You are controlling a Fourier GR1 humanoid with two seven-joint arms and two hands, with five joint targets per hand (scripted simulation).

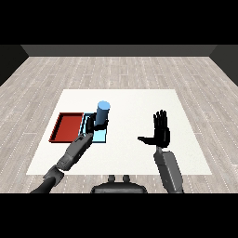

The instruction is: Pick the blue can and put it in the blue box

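Seen from the head view, the robot's left hand [94,125] curls its fingers around the lower part of the upright blue can [102,112], which stands over the far right part of the light blue tray [99,135]; whether the can's base rests on the tray floor or hangs just above it cannot be told. The red tray [66,127] lies just beside the blue one, on its left, on the white table [135,100], while the right hand [161,131] is raised well apart to the right, fingers straight and spread, thumb pointing left, holding nothing
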